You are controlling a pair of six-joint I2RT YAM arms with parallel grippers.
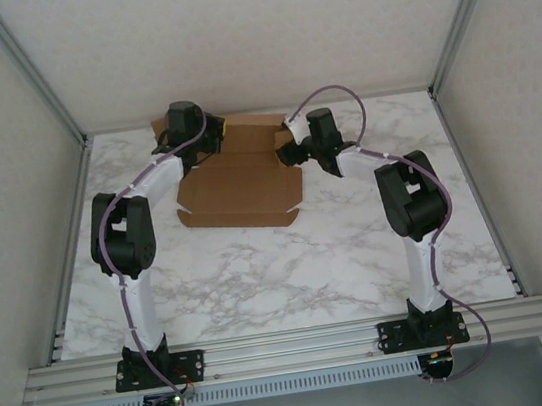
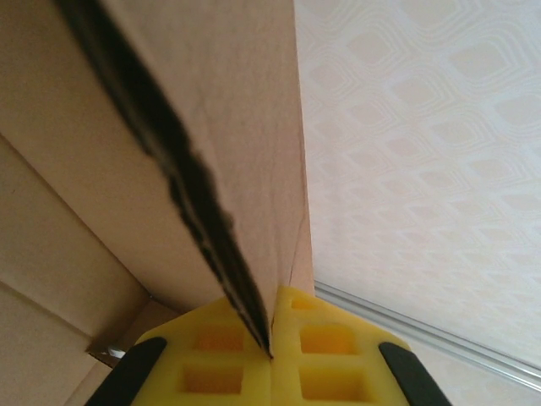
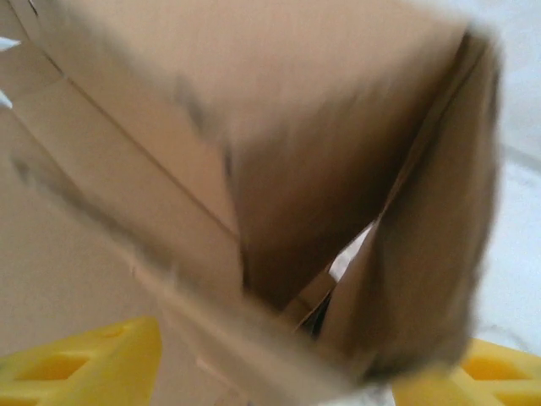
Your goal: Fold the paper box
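On your marble surface (image 1: 311, 268), the paper box (image 1: 238, 182) lies flat towards the back. At its far left, your left gripper (image 2: 272, 338) is pinched tight on a raised flap's edge. At its far right, your right gripper (image 3: 287, 372) stands wide, straddling another flap.

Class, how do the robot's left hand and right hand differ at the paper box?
Left hand: shut, pinching a thin flap edge; right hand: pads wide apart around a folded corner. Left hand sits at the paper box's far-left corner, right hand at its right side. Both have yellow pads.
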